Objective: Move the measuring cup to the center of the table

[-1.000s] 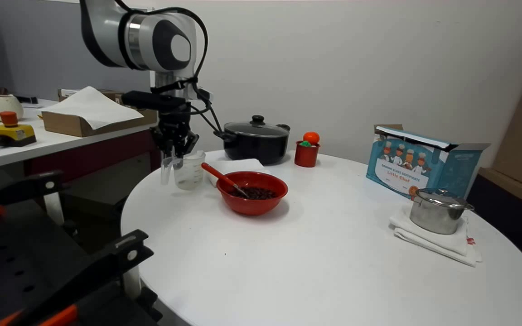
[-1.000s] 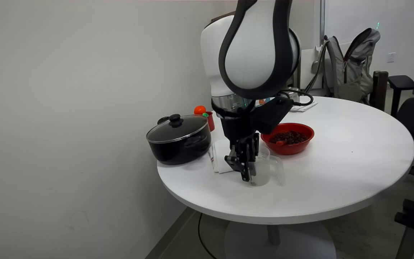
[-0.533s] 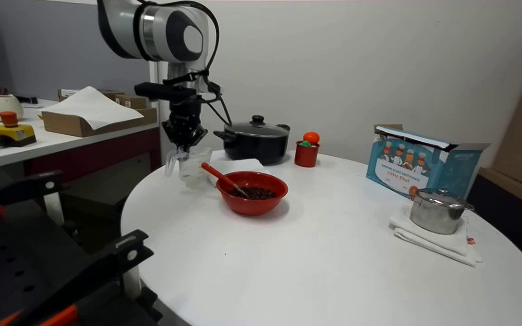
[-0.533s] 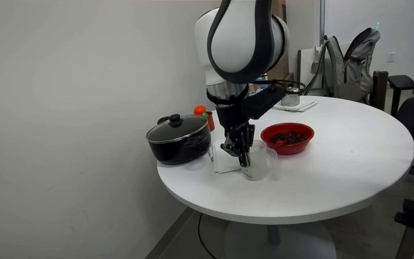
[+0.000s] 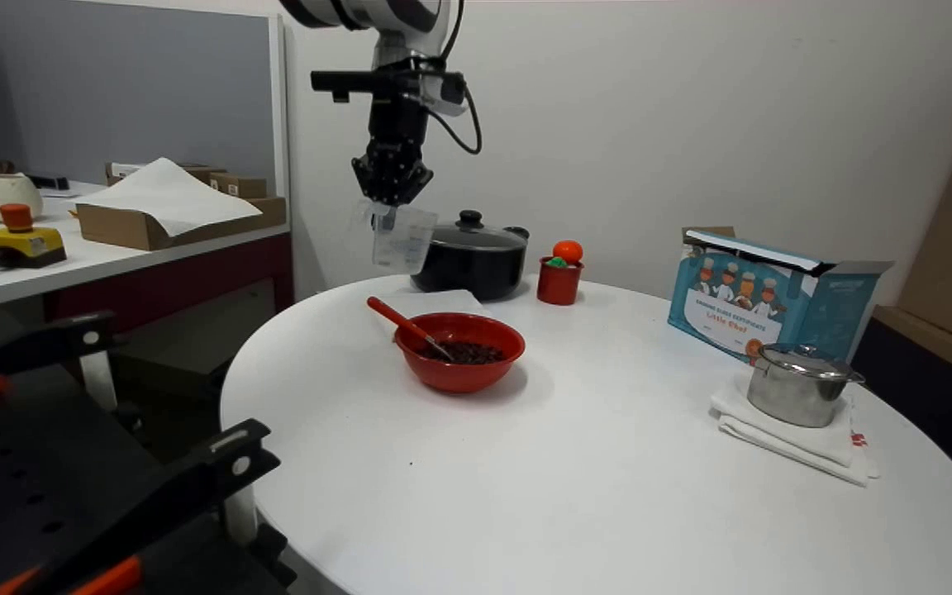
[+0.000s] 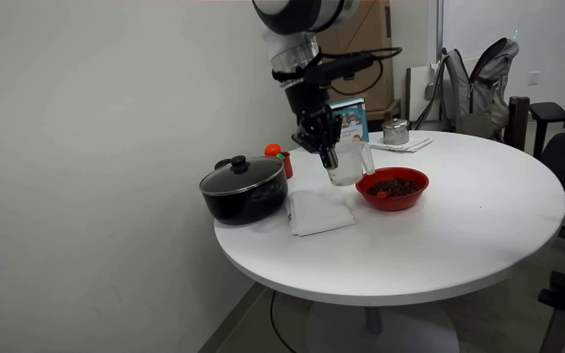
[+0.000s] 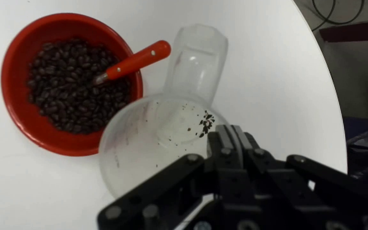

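- Pinching the measuring cup (image 5: 402, 248) by its wall, the gripper (image 7: 234, 139) hangs above the table (image 5: 608, 479), at eleven o'clock from the red bowl (image 5: 459, 380) in an exterior view.
- The measuring cup, slightly tilted, is clear of the tabletop (dark specks (image 7: 207, 123) lie inside); in the wrist view the jaws hold its rim at three o'clock, and its handle points towards one.
- The bowl contains dark beans (image 7: 72, 105) and a red-handled utensil (image 5: 400, 319) slanting out at ten.
- At twelve from the bowl: a lidded black pot (image 5: 480, 268).
- At two: a red cup (image 5: 559, 285), orange ball (image 5: 568, 251) on top.
- Near three: a blue box (image 5: 761, 302), then a steel pot (image 5: 796, 397) on folded white cloth (image 5: 840, 446).
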`<state>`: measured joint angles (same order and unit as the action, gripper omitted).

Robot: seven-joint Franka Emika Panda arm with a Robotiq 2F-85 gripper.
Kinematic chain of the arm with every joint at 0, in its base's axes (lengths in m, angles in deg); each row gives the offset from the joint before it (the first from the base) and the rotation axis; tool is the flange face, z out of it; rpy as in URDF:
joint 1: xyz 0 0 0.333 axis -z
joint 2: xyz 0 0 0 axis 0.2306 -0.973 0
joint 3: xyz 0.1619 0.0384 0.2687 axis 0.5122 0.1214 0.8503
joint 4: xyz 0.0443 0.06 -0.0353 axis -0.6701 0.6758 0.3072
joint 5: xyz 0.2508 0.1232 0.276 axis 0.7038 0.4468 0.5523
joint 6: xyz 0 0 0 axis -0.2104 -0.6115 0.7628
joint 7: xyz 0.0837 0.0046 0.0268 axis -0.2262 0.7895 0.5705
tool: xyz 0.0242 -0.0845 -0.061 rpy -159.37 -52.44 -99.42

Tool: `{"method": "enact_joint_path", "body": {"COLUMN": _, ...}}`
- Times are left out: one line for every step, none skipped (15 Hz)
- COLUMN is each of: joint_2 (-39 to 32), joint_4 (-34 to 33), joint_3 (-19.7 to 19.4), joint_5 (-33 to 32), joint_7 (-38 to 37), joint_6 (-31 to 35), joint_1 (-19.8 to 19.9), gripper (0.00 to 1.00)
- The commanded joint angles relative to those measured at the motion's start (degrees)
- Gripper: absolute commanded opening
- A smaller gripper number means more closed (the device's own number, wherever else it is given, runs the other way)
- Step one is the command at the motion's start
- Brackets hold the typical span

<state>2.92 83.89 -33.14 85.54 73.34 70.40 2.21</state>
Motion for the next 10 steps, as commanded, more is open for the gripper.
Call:
{"method": "enact_joint_path", "body": {"joint_2": 3.5, "joint_4": -4.7, "joint_3": 0.6, "joint_5": -0.3, "joint_7": 2.6, "joint_6": -9.6, "joint_1": 1.5, "gripper": 0.07}}
{"method": "enact_joint_path", "body": {"joint_2": 4.7, "joint_4": -5.4, "joint_3": 0.9, "joint_5": -0.7, "joint_7": 4.8, "joint_6": -11.6, "joint_1": 2.0, "gripper": 0.07}}
{"method": "enact_joint_path", "body": {"joint_2": 5.9, "joint_4": -5.9, "joint_3": 1.3, "joint_5": -0.8, "joint_7": 8.0, "joint_6": -13.8, "joint_1": 2.7, "gripper": 0.07}}
{"method": "enact_joint_path", "body": {"joint_2": 7.1, "joint_4": -6.2, "joint_3": 1.6, "joint_5": -1.2, "joint_7": 11.4, "joint_6": -16.2, "joint_1": 3.3, "gripper": 0.07}}
{"method": "enact_joint_path", "body": {"joint_2": 8.3, "joint_4": -6.3, "joint_3": 1.9, "joint_5": -1.2, "joint_7": 14.9, "joint_6": -18.1, "joint_1": 4.0, "gripper": 0.07}}
{"method": "enact_joint_path", "body": {"joint_2": 9.4, "joint_4": -6.4, "joint_3": 2.1, "joint_5": -1.1, "joint_7": 18.5, "joint_6": -20.0, "joint_1": 4.8, "gripper": 0.07}}
{"method": "enact_joint_path", "body": {"joint_2": 10.9, "joint_4": -5.9, "joint_3": 2.2, "joint_5": -1.0, "joint_7": 22.7, "joint_6": -21.7, "joint_1": 5.7, "gripper": 0.07}}
{"method": "enact_joint_path", "body": {"joint_2": 12.3, "joint_4": -5.4, "joint_3": 2.3, "joint_5": -0.8, "joint_7": 26.6, "joint_6": -23.1, "joint_1": 6.6, "gripper": 0.07}}
{"method": "enact_joint_path", "body": {"joint_2": 14.4, "joint_4": -4.1, "joint_3": 2.2, "joint_5": -0.6, "joint_7": 30.9, "joint_6": -24.2, "joint_1": 7.7, "gripper": 0.07}}
{"method": "enact_joint_path", "body": {"joint_2": 16.1, "joint_4": -3.0, "joint_3": 2.0, "joint_5": -0.7, "joint_7": 35.1, "joint_6": -25.1, "joint_1": 8.7, "gripper": 0.07}}
